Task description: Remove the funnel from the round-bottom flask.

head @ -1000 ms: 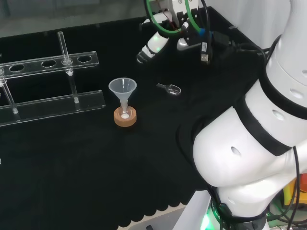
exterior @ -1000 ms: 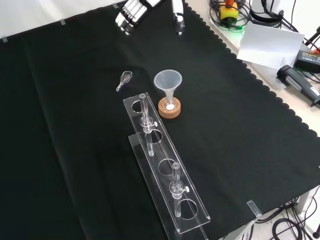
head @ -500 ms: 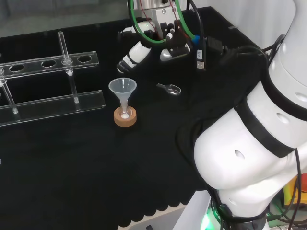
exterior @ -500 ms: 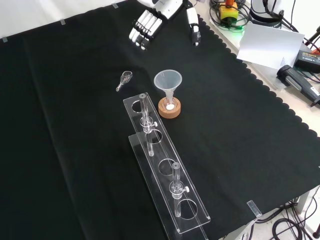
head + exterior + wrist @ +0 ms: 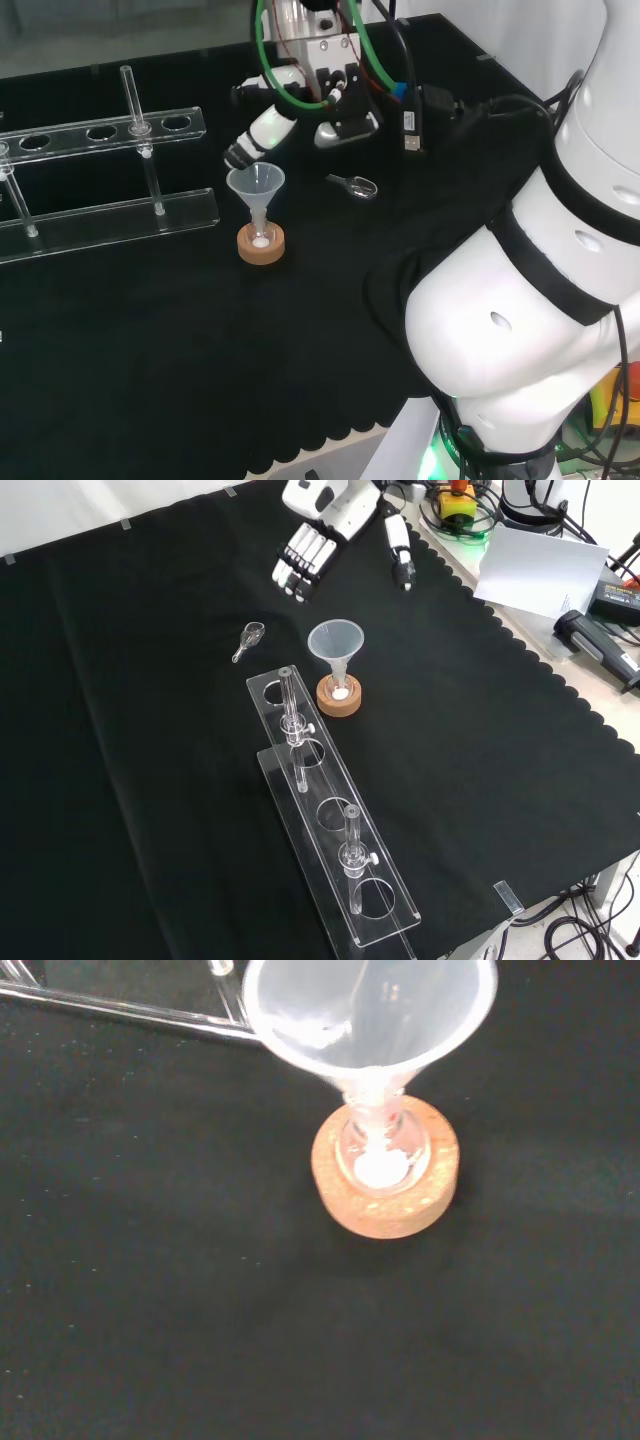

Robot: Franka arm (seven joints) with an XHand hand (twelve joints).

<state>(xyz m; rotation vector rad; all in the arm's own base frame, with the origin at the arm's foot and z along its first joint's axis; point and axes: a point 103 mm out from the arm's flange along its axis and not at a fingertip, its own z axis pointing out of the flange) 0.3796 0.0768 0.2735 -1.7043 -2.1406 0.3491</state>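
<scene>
A clear funnel (image 5: 256,183) (image 5: 336,640) (image 5: 368,1015) stands upright with its stem in a small round-bottom flask (image 5: 261,236) (image 5: 381,1152). The flask sits on a cork ring (image 5: 261,245) (image 5: 339,697) (image 5: 385,1182) and holds a little white powder at its bottom. The hand (image 5: 262,128) (image 5: 320,535) hovers above and just behind the funnel in the head view, higher up in the front view. It is open: its fingers (image 5: 303,565) are straight and side by side, the thumb (image 5: 401,553) is spread apart, and nothing is held.
A clear test-tube rack (image 5: 110,205) (image 5: 330,810) with upright glass tubes stands left of the flask in the head view. A small clear scoop (image 5: 354,184) (image 5: 248,638) lies on the black cloth near the funnel. The arm's white links (image 5: 540,300) rise at the head view's right.
The hand has moved left and down in the head view, closer to the funnel. Its fingers stay straight. The funnel and flask have not moved.
</scene>
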